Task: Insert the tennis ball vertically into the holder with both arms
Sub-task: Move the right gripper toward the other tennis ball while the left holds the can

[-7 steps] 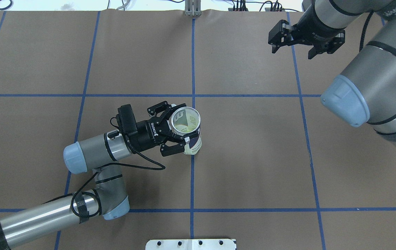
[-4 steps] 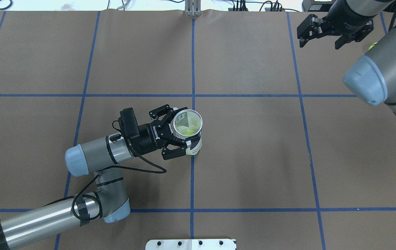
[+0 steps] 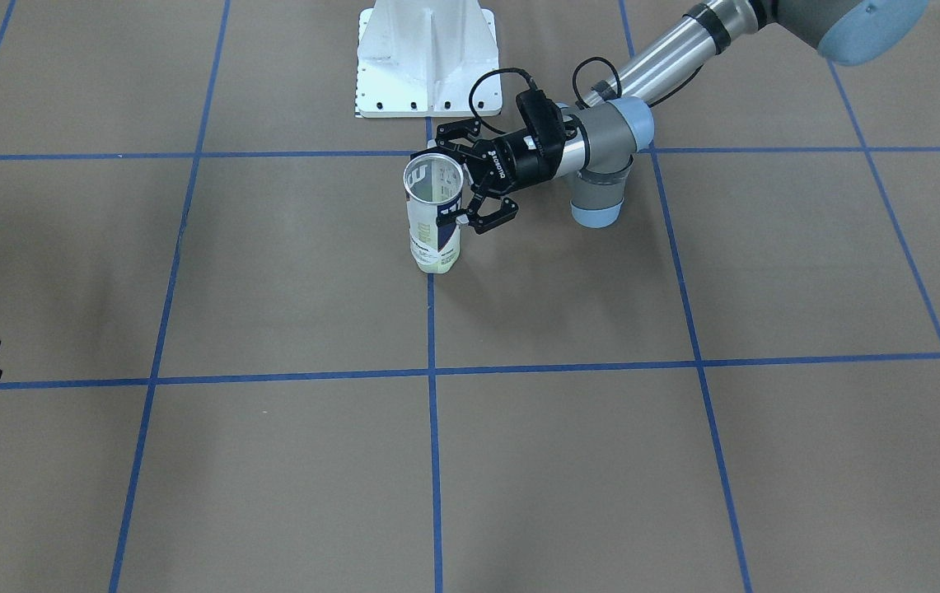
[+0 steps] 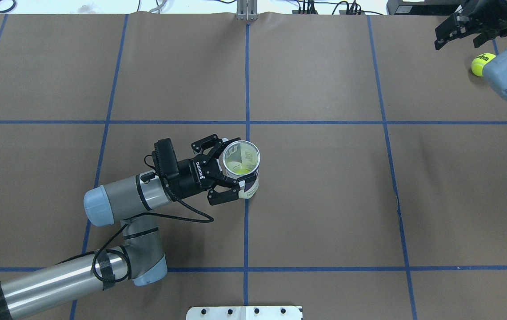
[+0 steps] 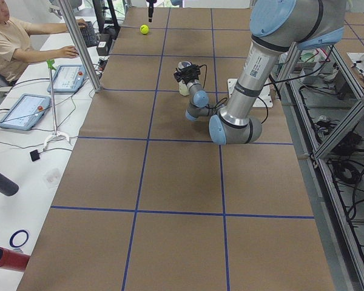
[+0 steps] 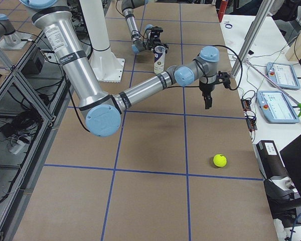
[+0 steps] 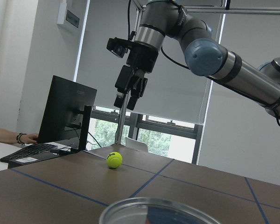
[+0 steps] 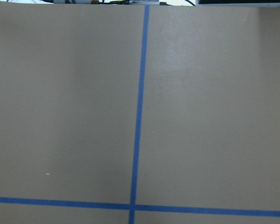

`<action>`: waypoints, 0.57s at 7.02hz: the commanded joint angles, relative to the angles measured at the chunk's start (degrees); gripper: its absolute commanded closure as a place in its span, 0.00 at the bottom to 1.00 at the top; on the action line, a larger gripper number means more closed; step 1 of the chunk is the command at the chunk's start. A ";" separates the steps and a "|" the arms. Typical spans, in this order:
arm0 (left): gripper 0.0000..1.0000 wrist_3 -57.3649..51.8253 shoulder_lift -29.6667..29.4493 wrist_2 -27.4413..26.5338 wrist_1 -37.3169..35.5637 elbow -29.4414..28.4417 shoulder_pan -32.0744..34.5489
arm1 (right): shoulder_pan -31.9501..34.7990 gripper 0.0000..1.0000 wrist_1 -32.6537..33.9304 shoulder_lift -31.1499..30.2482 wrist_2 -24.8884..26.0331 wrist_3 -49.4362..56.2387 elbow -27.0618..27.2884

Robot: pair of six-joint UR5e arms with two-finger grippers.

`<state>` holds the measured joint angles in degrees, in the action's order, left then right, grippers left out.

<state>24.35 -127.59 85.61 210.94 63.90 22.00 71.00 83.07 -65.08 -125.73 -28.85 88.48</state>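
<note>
The holder (image 4: 248, 183), a clear can with a navy-and-white label, stands near the table's middle; it also shows in the front view (image 3: 433, 235). Its metal rim (image 7: 158, 212) fills the bottom of the left wrist view. A yellow-green ball (image 4: 239, 168) lies inside it. My left gripper (image 4: 235, 166) is open around the holder's upper part from the side. A second tennis ball (image 4: 482, 63) lies at the far right corner (image 6: 219, 160). My right gripper (image 4: 457, 42) hangs open and empty above the table, just left of that ball (image 7: 114, 159).
The white pedestal base (image 3: 424, 58) stands at the robot's edge of the table. An operator (image 5: 6, 36) sits at a side desk. Tablets (image 6: 278, 105) and a monitor (image 7: 67, 112) stand beyond the table's far edge.
My right arm has swung right toward the far corner, uncovering the tennis ball on the table. My left gripper has stayed open around the holder, shifting only slightly.
</note>
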 commanded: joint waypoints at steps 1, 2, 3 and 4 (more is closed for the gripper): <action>0.01 0.00 -0.03 0.00 0.00 0.00 0.06 | 1.42 0.01 -16.54 -0.57 -0.48 2.66 -14.33; 0.01 0.00 -0.03 0.00 0.00 0.00 0.06 | 1.42 0.01 -20.27 -3.27 -0.48 3.70 -16.21; 0.01 0.00 -0.03 0.00 0.00 0.09 0.06 | 1.94 0.01 -23.79 -4.95 -0.31 5.89 -18.67; 0.01 0.00 -0.03 0.00 0.00 0.09 0.06 | 3.08 0.01 -26.87 -4.97 -0.22 6.69 -22.34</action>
<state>24.35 -127.62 85.61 210.94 63.95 22.05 73.04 60.43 -69.19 -126.07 -23.61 70.20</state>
